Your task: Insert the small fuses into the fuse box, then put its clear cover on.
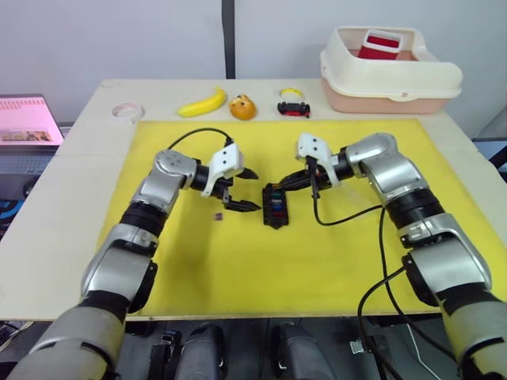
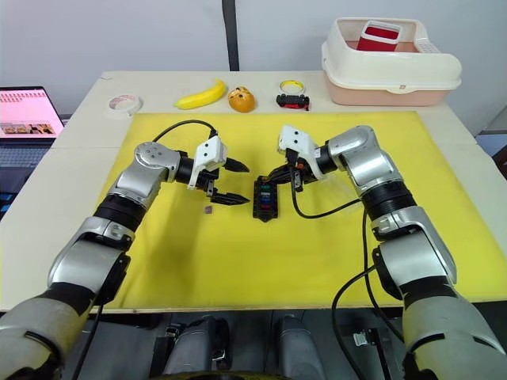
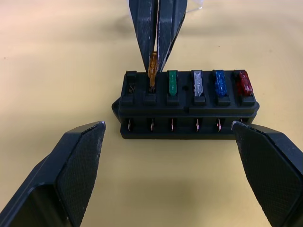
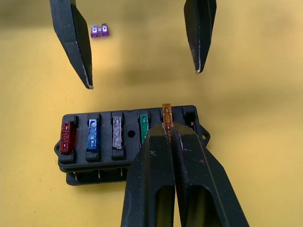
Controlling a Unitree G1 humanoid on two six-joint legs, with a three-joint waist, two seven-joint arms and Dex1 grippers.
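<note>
Right wrist view: my right gripper pinches the amber fuse upright over its slot in the fuse box mid-mat; my left gripper waits wide, empty, near the purple fuse.

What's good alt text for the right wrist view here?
The right gripper, shut on an amber fuse, holds it at a slot of the black fuse box on a yellow mat. Red, blue, grey and green fuses sit in four slots; the end slot beyond the amber one is empty. Beyond, the open left gripper and a purple fuse.
</note>
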